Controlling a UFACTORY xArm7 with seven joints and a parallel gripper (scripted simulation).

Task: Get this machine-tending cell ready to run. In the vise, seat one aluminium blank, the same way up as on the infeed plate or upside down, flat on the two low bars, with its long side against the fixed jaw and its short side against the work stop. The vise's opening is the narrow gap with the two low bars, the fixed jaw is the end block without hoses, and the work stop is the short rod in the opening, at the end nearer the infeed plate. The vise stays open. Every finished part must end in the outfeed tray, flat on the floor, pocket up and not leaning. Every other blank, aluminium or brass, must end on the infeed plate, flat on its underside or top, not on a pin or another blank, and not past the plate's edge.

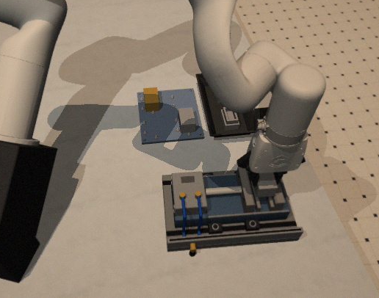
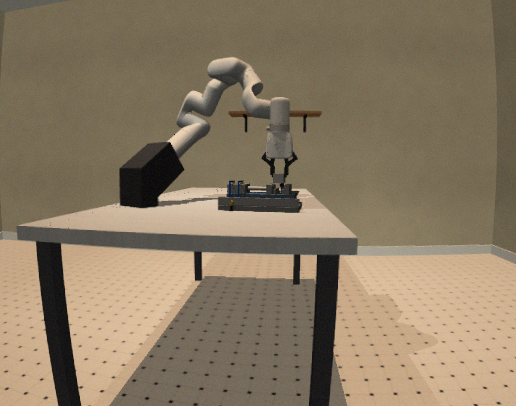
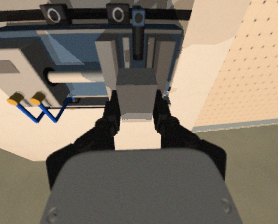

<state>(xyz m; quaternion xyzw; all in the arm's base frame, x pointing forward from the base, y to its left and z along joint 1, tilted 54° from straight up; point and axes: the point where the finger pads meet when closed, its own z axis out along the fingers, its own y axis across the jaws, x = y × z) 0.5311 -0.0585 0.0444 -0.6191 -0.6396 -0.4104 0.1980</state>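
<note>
Black two-finger gripper [image 3: 136,120] clamped grey aluminium blank [image 3: 136,97] above grey vise [image 1: 229,233], unseated; finished part lay in black outfeed tray [image 1: 207,100]; brass block [image 1: 151,98] on blue infeed plate [image 1: 163,135]

The top view is taken from high above the table [image 1: 100,266], angled down and fairly near; the vise [image 1: 233,233] is seen near the table's right edge. The exterior view is set well back, level with the tabletop edge [image 2: 187,239], facing the far wall. The wrist view is aimed down past the gripper [image 3: 137,117], very close. The vise [image 3: 30,37] is shared by all three views.
</note>
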